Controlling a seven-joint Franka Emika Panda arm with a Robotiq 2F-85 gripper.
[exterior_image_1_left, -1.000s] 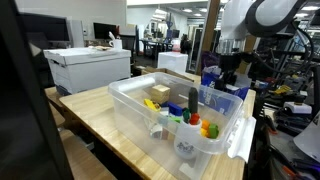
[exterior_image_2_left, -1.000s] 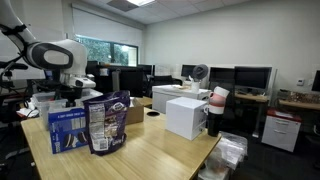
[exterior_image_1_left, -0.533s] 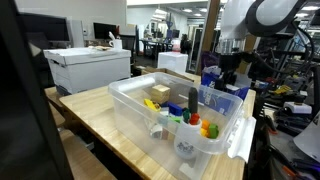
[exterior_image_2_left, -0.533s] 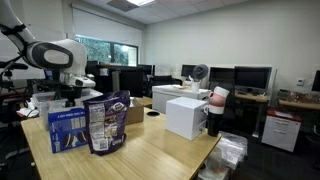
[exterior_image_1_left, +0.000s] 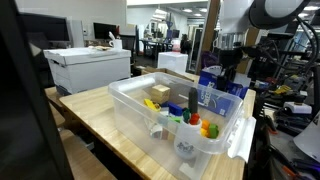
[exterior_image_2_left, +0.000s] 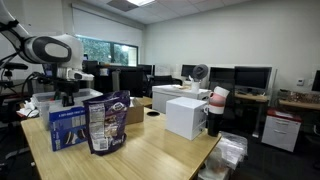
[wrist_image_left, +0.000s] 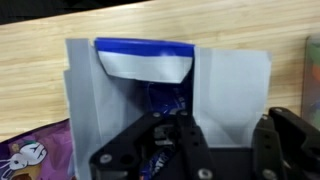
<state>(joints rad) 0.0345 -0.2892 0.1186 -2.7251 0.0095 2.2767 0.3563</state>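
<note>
Hovering closed fingers (wrist_image_left: 192, 150) over open blue box (wrist_image_left: 232, 92); print illegible.

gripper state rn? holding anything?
Gripper: shut, over the open box; whether it pinches anything cannot be told.

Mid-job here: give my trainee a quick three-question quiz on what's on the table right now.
1. True or false: in an exterior view the gripper hangs over the blue box.
2. What stands right beside the blue box? A) snack bag B) kettle C) laptop
3. Fill in: the toys lie inside a clear plastic ____.
Key: 1 true; 2 A, the snack bag; 3 bin.
</note>
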